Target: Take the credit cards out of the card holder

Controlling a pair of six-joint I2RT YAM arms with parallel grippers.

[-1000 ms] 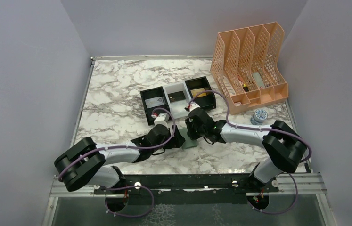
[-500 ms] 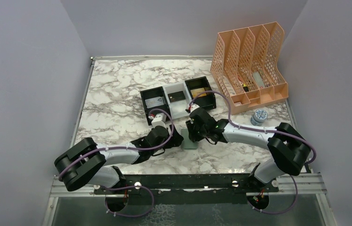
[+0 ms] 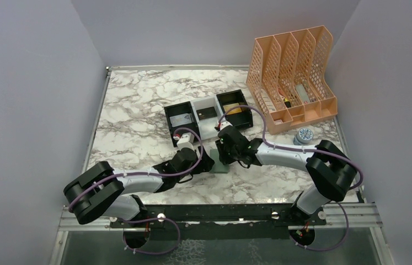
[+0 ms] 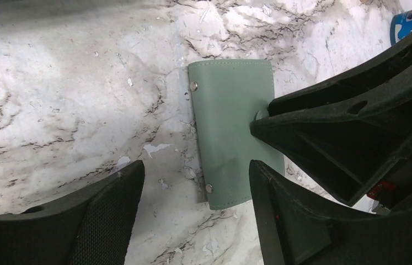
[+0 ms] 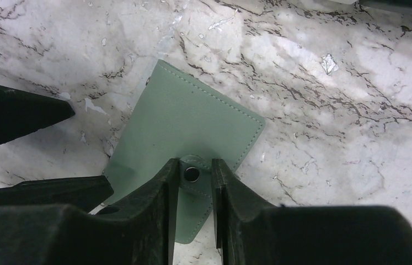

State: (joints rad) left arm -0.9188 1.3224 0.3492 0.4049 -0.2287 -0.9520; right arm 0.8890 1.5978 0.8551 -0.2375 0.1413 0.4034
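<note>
Overhead view from behind, wrist views close, downward, sharing the card holder (image 4: 226, 128)

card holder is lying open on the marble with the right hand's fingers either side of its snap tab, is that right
No: the card holder is closed, with its green outside facing up. It does lie on the marble, and the right hand does have its fingers either side of the snap tab. The right wrist view shows it.

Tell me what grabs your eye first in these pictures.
A closed green wallet lies flat on the marble table, near the middle front. Both grippers meet over it: the right gripper straddles its snap tab, and the left gripper gapes wide across it. A peach file rack stands at the back right corner.
</note>
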